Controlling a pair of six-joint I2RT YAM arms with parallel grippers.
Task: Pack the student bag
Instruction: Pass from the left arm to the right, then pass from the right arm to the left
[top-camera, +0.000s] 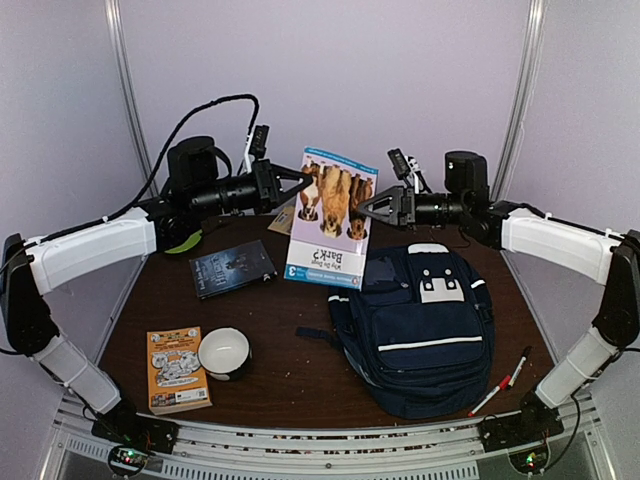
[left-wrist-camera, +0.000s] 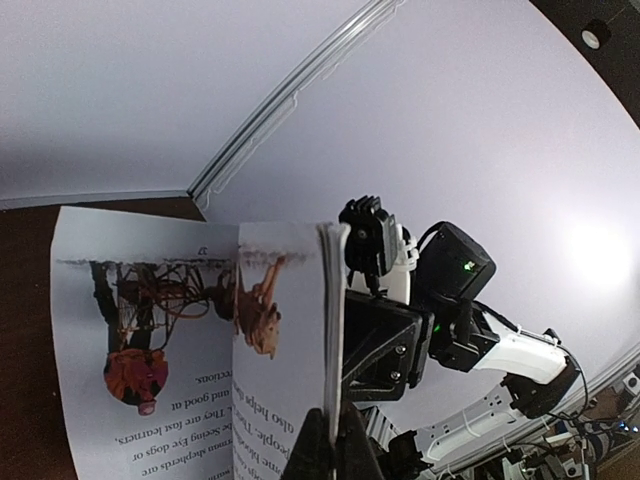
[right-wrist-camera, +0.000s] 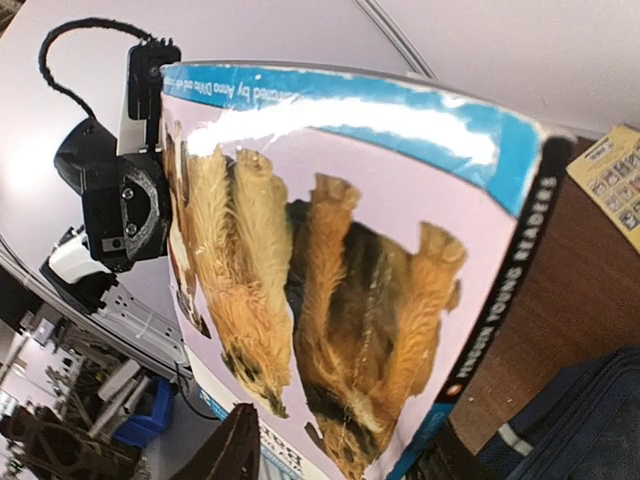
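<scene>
Student bag (top-camera: 425, 330) is lying flat on the right half of the brown surface (top-camera: 300, 385). Its front pocket is facing up and its near end is reaching close to the front edge.

Dog reader (top-camera: 330, 215) is hanging upside down over the back of the surface, between the two arms. Its lower corner is sitting just beside the bag's far left corner.

- Left pincer (top-camera: 303, 183) is clamping the reader's left edge.
- Right pincer (top-camera: 360, 208) is sitting at the reader's right edge with its fingers spread apart; whether it is touching is unclear.

Bare room is showing centre front, between the white bowl (top-camera: 224, 352) and the bag. A dark paperback (top-camera: 232, 268) and an orange booklet (top-camera: 177, 370) are occupying the left side. Two markers (top-camera: 492, 395) are lying beside the bag's near right corner.
</scene>
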